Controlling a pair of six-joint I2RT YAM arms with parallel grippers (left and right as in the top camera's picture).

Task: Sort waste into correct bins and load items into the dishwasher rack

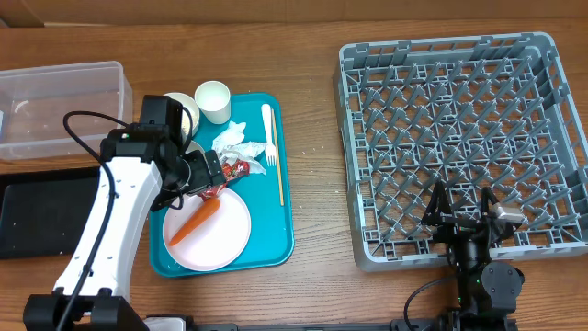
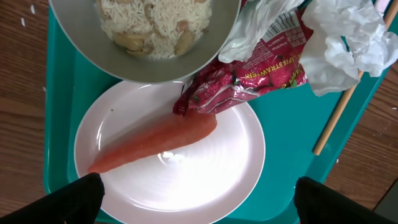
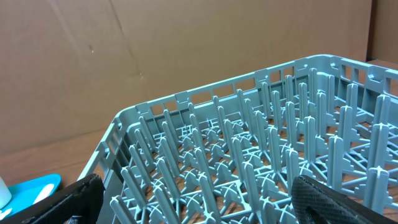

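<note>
Left gripper [image 2: 199, 202] hovers wide open over the teal serving tray [image 2: 59, 93], jaws straddling the carrot [image 2: 155, 140] on the pink plate [image 2: 239, 171] there, likely lining up a waste pick; right gripper [image 1: 462, 211], also wide, parks far right of the tray by the dishwasher rack [image 1: 347, 138].

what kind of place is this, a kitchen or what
Probably a test bench staged as a dish-clearing station, not a real kitchen: a grey rack and a meal tray on a wooden table, cardboard wall behind.
</note>
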